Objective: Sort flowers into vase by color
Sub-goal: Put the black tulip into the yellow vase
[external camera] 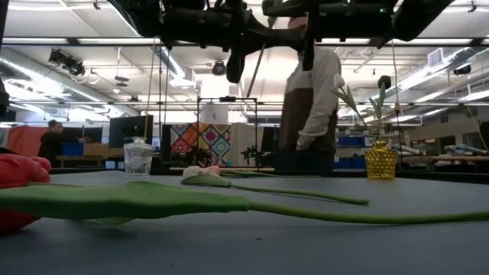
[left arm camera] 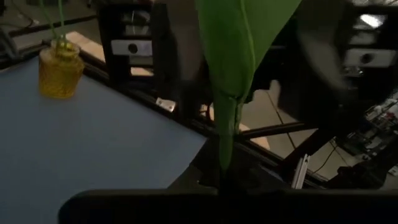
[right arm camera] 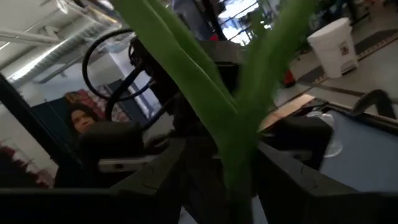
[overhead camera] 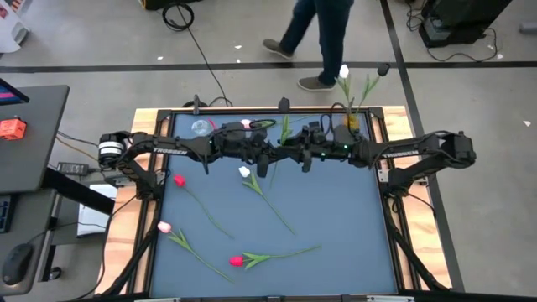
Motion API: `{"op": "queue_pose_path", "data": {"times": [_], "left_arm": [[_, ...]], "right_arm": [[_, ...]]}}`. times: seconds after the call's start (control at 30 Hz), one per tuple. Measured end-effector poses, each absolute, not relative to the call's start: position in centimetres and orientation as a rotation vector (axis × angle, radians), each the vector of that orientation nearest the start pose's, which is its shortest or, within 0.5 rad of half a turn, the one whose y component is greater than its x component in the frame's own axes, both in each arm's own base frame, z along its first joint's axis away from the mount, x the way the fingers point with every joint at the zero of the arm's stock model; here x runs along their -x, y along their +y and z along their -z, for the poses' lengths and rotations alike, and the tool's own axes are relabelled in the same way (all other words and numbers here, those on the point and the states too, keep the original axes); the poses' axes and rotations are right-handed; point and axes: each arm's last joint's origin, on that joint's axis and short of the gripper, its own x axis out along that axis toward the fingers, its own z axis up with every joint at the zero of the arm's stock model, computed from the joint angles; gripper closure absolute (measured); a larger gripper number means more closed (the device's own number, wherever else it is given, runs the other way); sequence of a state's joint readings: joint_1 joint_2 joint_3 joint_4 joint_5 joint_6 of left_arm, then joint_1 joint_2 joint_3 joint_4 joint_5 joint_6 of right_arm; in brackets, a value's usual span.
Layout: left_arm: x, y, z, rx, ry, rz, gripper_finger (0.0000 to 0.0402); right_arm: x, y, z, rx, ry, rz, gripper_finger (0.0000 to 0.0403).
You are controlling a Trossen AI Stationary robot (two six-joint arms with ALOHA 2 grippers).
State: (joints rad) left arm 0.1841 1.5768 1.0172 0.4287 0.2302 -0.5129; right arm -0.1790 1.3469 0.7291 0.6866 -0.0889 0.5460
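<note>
Mid-air handoff at desk (overhead camera: 336,226) rear; left gripper (overhead camera: 267,159) clamped on tulip, right gripper (overhead camera: 295,157) closing on same tulip (overhead camera: 285,127); next, probably one releases, other carries to yellow vase (overhead camera: 352,120) beside right gripper.

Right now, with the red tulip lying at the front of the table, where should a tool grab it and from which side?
Likely mid-stem, from straight above. The red tulip lies flat, its thin stem running clear of the pink tulip nearby. The stem is bare there, so the fingers can straddle it crosswise and spare the head.
</note>
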Motion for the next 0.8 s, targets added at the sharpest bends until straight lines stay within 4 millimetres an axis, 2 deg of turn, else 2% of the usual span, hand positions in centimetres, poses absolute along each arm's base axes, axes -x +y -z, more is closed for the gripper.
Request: {"op": "queue_pose_path", "data": {"times": [0.17,0.33,0.37,0.57,0.8], "left_arm": [[-35.1,5.9,-27.4,0.538,0.151,0.009,0.0401],[-35.1,6.0,-27.5,0.538,0.148,0.005,0.0397],[-35.1,6.0,-27.5,0.538,0.148,0.005,0.0391],[-35.1,6.0,-27.4,0.531,0.154,0.003,0.0334],[-35.0,6.0,-27.6,0.515,0.149,0.003,0.0259]], "right_arm": [[-29.5,-5.4,-27.8,-0.550,-0.095,0.067,0.0269],[-29.3,-5.8,-28.0,-0.566,-0.103,0.081,0.0374],[-29.3,-5.8,-28.0,-0.560,-0.104,0.082,0.0383],[-29.3,-5.9,-27.4,-0.565,-0.049,0.140,0.0385],[-28.2,-5.2,-28.0,-0.500,-0.017,0.266,0.0385]]}}
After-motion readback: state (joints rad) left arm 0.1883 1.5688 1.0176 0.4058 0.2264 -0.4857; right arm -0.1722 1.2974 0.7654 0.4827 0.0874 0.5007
